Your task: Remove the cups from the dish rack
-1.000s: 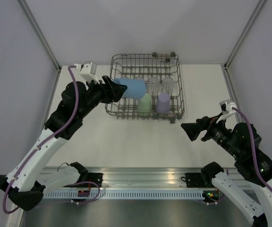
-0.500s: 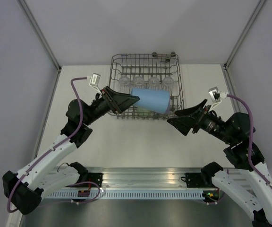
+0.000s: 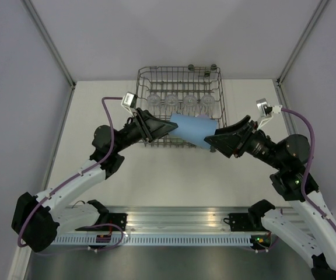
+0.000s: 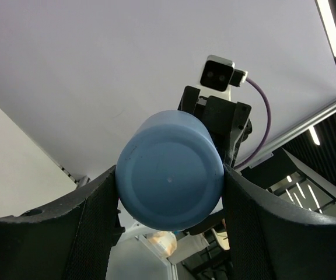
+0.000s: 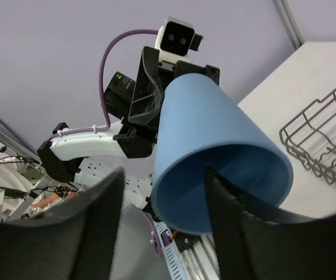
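My left gripper [image 3: 167, 127] is shut on the base end of the blue cup [image 3: 192, 129] and holds it on its side above the front of the dish rack [image 3: 178, 68]. In the left wrist view the cup's base [image 4: 169, 178] sits between my fingers [image 4: 92, 224]. My right gripper [image 3: 214, 140] is open at the cup's mouth. In the right wrist view one finger [image 5: 241, 201] is inside the cup [image 5: 214, 134] and the other [image 5: 92, 224] is outside, apart from the wall. Several clear glasses [image 3: 171, 100] stand in the rack's back row. The green and purple cups are hidden.
The rack stands at the back middle of the white table [image 3: 98, 111], and its corner shows in the right wrist view [image 5: 325, 137]. Grey walls close the sides and back. A metal rail [image 3: 174, 219] runs along the near edge by the arm bases.
My left gripper has lifted the blue cup out of the rack and carried it right and nearer. My right gripper has risen and moved left to the cup's mouth.
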Available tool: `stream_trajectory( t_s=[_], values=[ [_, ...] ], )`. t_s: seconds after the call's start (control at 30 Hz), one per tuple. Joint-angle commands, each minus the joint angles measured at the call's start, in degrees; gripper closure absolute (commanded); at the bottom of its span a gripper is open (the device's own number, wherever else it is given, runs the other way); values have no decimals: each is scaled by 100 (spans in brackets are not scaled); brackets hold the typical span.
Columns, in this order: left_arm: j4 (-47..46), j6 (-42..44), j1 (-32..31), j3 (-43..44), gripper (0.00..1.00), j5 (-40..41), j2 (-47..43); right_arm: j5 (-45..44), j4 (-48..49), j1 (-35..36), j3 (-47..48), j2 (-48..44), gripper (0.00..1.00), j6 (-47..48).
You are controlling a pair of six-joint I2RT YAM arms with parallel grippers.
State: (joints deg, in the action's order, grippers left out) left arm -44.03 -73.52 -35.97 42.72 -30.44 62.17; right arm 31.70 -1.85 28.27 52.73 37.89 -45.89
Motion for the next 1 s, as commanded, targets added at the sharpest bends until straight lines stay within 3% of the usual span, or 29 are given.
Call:
stream_trajectory(
  t_s=[0.0, 0.1, 0.23, 0.27, 0.33, 0.47, 0.53, 0.57, 0.63, 0.67, 0.7, 0.83, 0.87, 0.97],
  values=[
    [-800, -400, -86, 8, 98, -112, 23, 99, 702, 12, -61, 87, 44, -175],
    [-905, -427, -121, -35, 98, -85, 84, 126, 713, 20, -44, 201, 64, -105],
    [-888, -401, -121, -71, 98, -77, 102, 20, 527, 20, 9, 228, 78, 106],
    [-879, -400, -121, -79, 98, -68, 102, 11, 519, 12, 9, 228, 89, 124],
    [-862, -357, -121, -97, 98, -50, 102, -41, 387, 20, 62, 245, 100, 238],
    [-432, -181, -121, -97, 96, 90, 23, -173, -130, 12, 193, 228, 100, 536],
    [-273, -84, -121, -115, 80, 134, 23, -296, -298, 12, 290, 210, 100, 730],
    [-264, -84, -121, -123, 56, 134, 32, -322, -447, 12, 325, 210, 100, 800],
    [-159, -31, -121, -115, 41, 134, 32, -410, -579, 12, 405, 236, 99, 967],
    [-45, -5, -121, -97, 18, 134, 23, -437, -728, 12, 440, 245, 100, 1029],
    [173, 117, -121, 7, 4, 152, -12, -472, -825, 20, 510, 245, 100, 1090],
    [2148, 907, -121, 516, 0, 712, -266, -691, -1457, 20, 791, 350, 100, 1695],
    [3197, 1275, -121, 622, 0, 949, -337, -744, -1781, 12, 948, 377, 100, 1836],
    [4687, 1690, -121, 948, 0, 2065, -670, -1043, -2529, 20, 1221, 526, 100, 2354]
  ],
)
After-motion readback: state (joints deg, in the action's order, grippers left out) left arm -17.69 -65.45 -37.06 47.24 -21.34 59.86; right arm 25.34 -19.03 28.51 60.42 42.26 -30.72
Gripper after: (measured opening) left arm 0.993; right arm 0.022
